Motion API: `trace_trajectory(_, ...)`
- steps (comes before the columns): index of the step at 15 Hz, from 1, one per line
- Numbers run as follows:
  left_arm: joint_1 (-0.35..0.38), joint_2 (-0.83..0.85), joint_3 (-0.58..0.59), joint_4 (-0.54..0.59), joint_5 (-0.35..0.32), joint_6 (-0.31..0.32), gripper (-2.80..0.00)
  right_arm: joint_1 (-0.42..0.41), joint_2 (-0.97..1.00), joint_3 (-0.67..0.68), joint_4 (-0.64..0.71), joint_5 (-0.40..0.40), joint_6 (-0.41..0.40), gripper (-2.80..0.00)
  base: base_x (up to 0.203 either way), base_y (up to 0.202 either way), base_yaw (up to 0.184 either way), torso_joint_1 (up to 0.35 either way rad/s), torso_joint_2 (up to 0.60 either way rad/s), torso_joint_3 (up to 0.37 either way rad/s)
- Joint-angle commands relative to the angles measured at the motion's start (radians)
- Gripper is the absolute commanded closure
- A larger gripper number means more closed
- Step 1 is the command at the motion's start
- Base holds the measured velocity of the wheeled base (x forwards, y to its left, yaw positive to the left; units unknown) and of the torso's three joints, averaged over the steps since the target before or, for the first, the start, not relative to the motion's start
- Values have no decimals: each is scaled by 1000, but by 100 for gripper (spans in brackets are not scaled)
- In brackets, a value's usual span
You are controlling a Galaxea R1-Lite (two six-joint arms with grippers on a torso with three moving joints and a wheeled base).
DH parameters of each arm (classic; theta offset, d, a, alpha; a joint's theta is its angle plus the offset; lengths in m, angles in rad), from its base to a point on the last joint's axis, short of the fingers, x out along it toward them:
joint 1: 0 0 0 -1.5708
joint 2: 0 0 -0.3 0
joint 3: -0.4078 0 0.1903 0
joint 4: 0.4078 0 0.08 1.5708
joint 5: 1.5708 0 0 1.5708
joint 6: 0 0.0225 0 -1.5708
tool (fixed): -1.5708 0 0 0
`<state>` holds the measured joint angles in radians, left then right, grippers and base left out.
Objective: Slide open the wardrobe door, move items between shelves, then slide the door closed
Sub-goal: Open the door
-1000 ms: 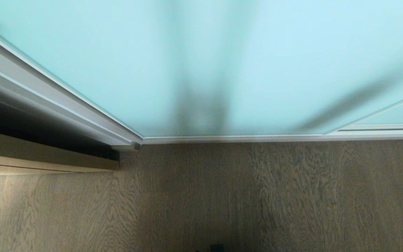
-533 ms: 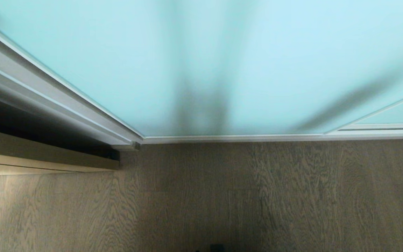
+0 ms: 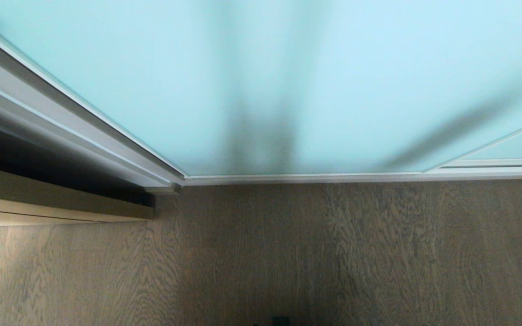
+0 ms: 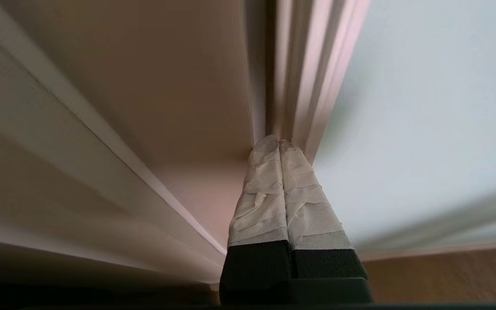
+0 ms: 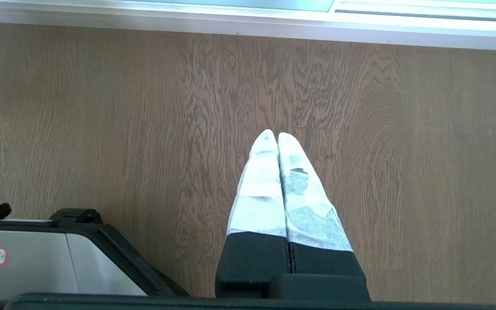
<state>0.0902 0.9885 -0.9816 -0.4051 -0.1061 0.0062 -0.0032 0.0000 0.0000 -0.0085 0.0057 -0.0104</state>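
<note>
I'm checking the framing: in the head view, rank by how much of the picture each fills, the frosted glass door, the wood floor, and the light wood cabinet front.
1. frosted glass door, largest.
2. wood floor, close behind.
3. light wood cabinet front, by far the smallest.

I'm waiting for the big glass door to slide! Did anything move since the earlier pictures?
Nothing really moved. The sliding wardrobe door sits in the same spot, with its bottom corner at the same place on the floor. No claw took hold of anything or let go. Now the left claw, shut, points at the door's edge, and the right claw, shut, hangs over the floor.
</note>
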Motion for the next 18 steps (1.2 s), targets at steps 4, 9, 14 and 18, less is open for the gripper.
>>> trace_trajectory(4, -3, -35, 1, 38, -131, -72, 0, 0, 2, 0, -1, 0, 0, 0, 0, 0, 0, 0, 0, 0)
trace_trajectory(9, -3, -53, -6, 74, -224, -100, 0, 0, 2, 0, -1, 0, 0, 0, 0, 0, 0, 0, 0, 0)
trace_trajectory(14, 13, -90, -37, 78, -172, -94, 0, 0, 2, 0, -1, 0, 0, 0, 0, 0, 0, 0, 0, 0)
trace_trajectory(18, 27, -80, -40, 78, -133, -77, 0, 0, 2, 0, -1, 0, 0, 0, 0, 0, 0, 0, 0, 0)
